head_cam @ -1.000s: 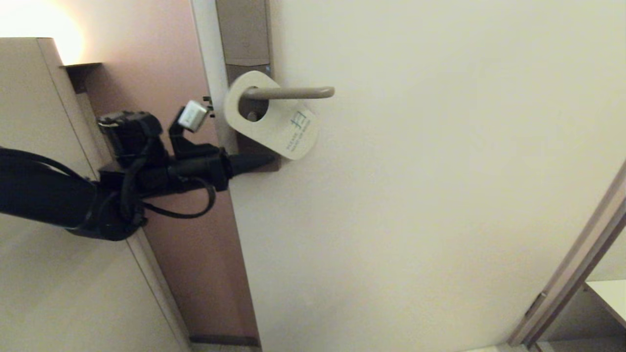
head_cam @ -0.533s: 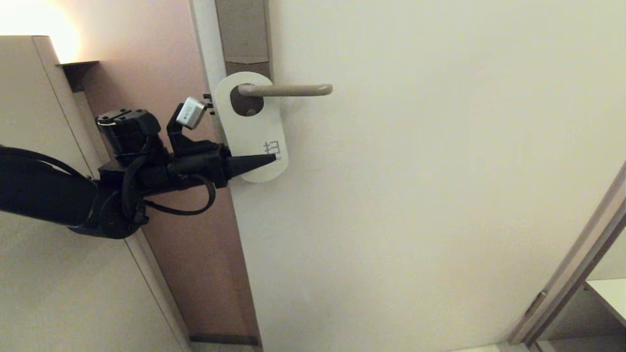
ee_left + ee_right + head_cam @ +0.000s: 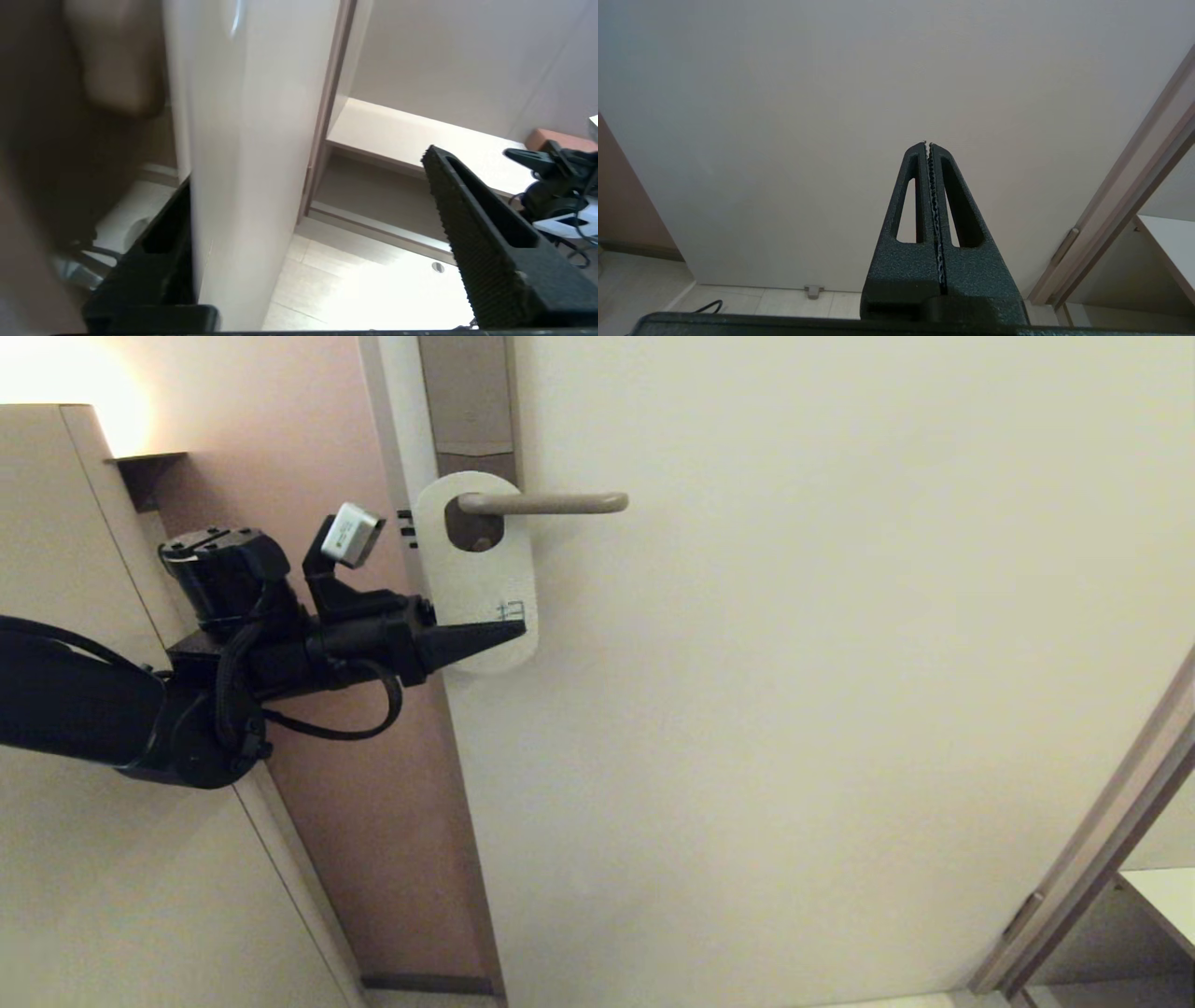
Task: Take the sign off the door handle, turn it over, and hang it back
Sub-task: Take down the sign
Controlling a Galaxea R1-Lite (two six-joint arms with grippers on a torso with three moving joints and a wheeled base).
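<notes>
**Sign back on the lever, white face out — left jaws spread around its lower end**

Sign (image 3: 476, 574) is the thing everything turns on, and nearest to the camera is the arm that serves it: the left gripper (image 3: 490, 637) reaches in level from the left, its dark fingers pointing across the card's lower end. In the left wrist view the jaws stand wide apart, one finger (image 3: 486, 261) well clear on the open side and the other tucked in against the edge of the door (image 3: 233, 140), so nothing is clamped — the card hangs on its own. The right gripper (image 3: 929, 149) sits parked, pressed shut on nothing, facing bare door; it is far the more distant of the two.

Farther in, the sign hangs straight down with its long axis vertical, its oval hole threaded over the door handle (image 3: 546, 504) close to the backplate (image 3: 467, 392), its pale face with dark printed characters turned outward. The lever runs horizontally to the right, at right angles to the card.

Judging by this, the rehanging looks done. The relation that matters next is that the card's lower end lies between or just beside the open fingers, so a retreat should go back leftward along the gripper's own line — any sideways drift could snag the card and swing it off the lever.
</notes>
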